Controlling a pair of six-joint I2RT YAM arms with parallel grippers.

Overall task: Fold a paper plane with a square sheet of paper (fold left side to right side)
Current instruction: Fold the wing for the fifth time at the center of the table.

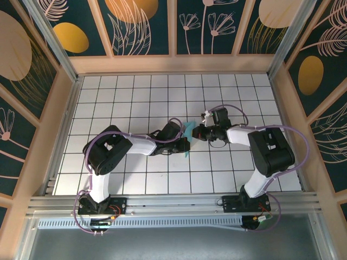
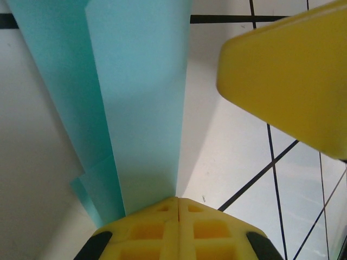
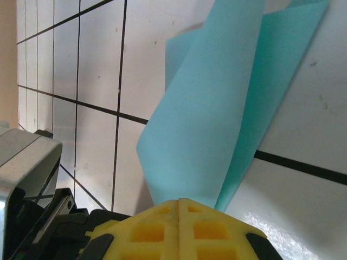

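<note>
Nearest the left wrist camera, the left gripper [image 2: 178, 201], with its chunky yellow plastic fingers, was pressed together on the near end of the thin light cyan-blue sheet of paper [image 2: 143, 108]. The paper ran away from it as long, narrow, layered flaps. That pinch at one end looked meant to stop the layers sliding apart. The right gripper [image 3: 179, 203] was likewise clamped on the paper from the opposite side, where a doubled flap fanned up out of its jaws (how many layers it caught could not be read). Gripping from two sides probably let the arms keep the creases lined up, rather than letting limp paper sag or twist. Farther out, in the overhead view, the paper stood as a small cyan sliver between the two black wrists. It was near the middle of the white grid-tiled table [image 1: 124, 97] and seemed at least partly raised off the tiles. Its shape was narrow and creased, so the folding seemed well along, though no clean dart with wings could be made out. Beyond it, the dark teal wall panels with gold leaf patterns [image 1: 141, 32] closed off the far side.
</note>
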